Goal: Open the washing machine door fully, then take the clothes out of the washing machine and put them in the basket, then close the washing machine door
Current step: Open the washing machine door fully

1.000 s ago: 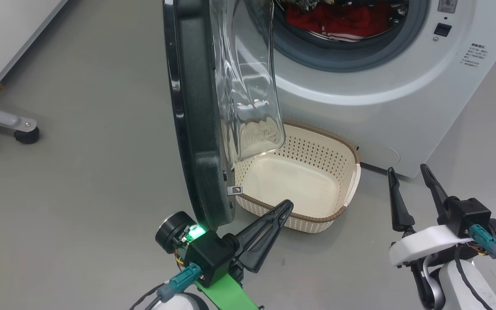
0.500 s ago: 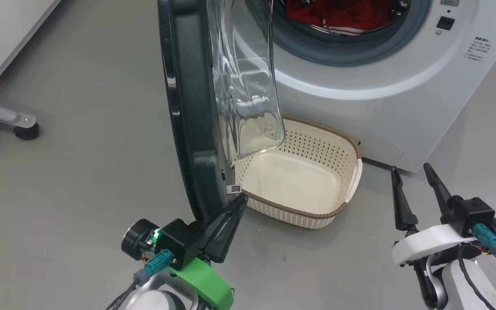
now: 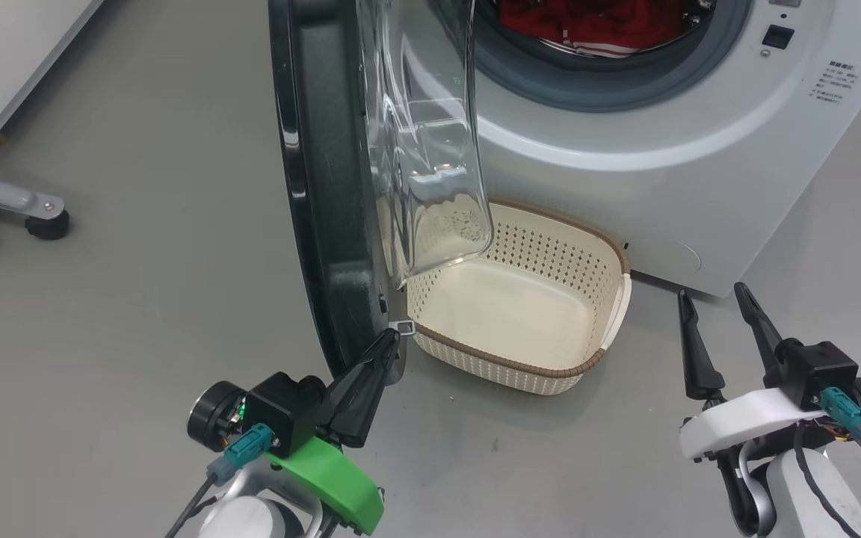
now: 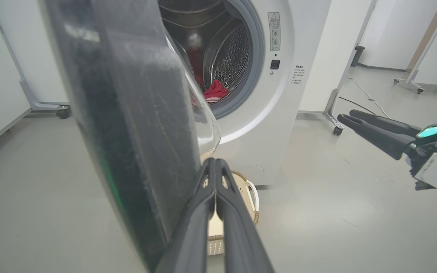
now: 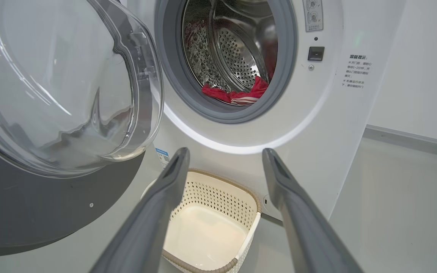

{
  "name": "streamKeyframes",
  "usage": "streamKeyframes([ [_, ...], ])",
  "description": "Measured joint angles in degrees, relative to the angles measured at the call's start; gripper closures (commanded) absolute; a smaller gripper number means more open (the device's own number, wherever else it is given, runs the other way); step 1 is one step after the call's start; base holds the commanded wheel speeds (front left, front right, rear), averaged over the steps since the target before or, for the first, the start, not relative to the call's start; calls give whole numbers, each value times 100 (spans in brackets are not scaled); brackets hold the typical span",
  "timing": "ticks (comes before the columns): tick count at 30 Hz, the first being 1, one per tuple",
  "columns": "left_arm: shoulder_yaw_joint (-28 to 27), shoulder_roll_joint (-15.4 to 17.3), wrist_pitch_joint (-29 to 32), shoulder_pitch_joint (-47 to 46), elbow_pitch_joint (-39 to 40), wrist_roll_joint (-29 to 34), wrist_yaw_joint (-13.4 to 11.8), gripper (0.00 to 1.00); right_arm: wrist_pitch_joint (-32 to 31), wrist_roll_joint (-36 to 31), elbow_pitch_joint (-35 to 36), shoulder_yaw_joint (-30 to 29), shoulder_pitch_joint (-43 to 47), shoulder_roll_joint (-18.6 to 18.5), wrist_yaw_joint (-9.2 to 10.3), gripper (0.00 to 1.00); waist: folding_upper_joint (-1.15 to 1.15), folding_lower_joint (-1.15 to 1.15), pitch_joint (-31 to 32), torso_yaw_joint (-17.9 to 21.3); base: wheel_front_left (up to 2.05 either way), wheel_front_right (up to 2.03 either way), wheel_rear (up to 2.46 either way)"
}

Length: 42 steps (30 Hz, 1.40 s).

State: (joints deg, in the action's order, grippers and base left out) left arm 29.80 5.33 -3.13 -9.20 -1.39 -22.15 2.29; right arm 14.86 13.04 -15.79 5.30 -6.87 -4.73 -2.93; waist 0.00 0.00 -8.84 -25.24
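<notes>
The washing machine door (image 3: 326,187) stands open, edge-on, its clear bowl (image 5: 51,76) bulging toward the washing machine (image 3: 625,187). My left gripper (image 3: 389,336) is shut with nothing in it, its tips touching the door's lower inner edge beside the small latch; in the left wrist view the shut fingers (image 4: 214,161) lie along the door (image 4: 127,113). Red clothes (image 3: 572,19) with white stripes lie in the drum (image 5: 237,94). The empty cream basket (image 3: 505,362) sits on the floor under the porthole. My right gripper (image 3: 711,293) hangs open to the basket's right, and in the right wrist view its fingers (image 5: 226,151) frame the basket (image 5: 222,197).
A grey frame leg on castors (image 3: 27,209) stands at the far left by a white panel (image 3: 12,60). Another castor stand (image 4: 334,113) is beside the machine's right side. Bare grey floor lies left of the door and in front of the basket.
My left gripper has drawn back from over the basket's rim to the left, onto the door's lower edge, and the door has swung slightly further left. The right arm has stayed put.
</notes>
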Motion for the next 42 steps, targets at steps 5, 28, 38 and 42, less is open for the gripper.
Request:
streamKeyframes([
  [5, -38, -4, -5, 0, -51, -53, -25, 100, 0, -1, -18, -48, -1, 20, -12, 0, 0, 0, -3, -4, 0, 0, 0],
  [28, -970, 66, -363, -17, -662, -369, -433, 100, 0, -177, -8, -171, -104, 70, -105, 0, 0, 0, -184, -41, 0, 0, 0],
  [38, -1529, 123, -683, -170, -969, -519, -563, 100, 0, -271, 62, -241, -171, 41, -113, 0, 0, 0, -393, -8, 0, 0, 0],
  [42, -1714, 152, -802, -294, -1094, -568, -602, 100, 0, -310, 98, -281, -260, -23, -115, 0, 0, 0, -509, 10, 0, 0, 0],
])
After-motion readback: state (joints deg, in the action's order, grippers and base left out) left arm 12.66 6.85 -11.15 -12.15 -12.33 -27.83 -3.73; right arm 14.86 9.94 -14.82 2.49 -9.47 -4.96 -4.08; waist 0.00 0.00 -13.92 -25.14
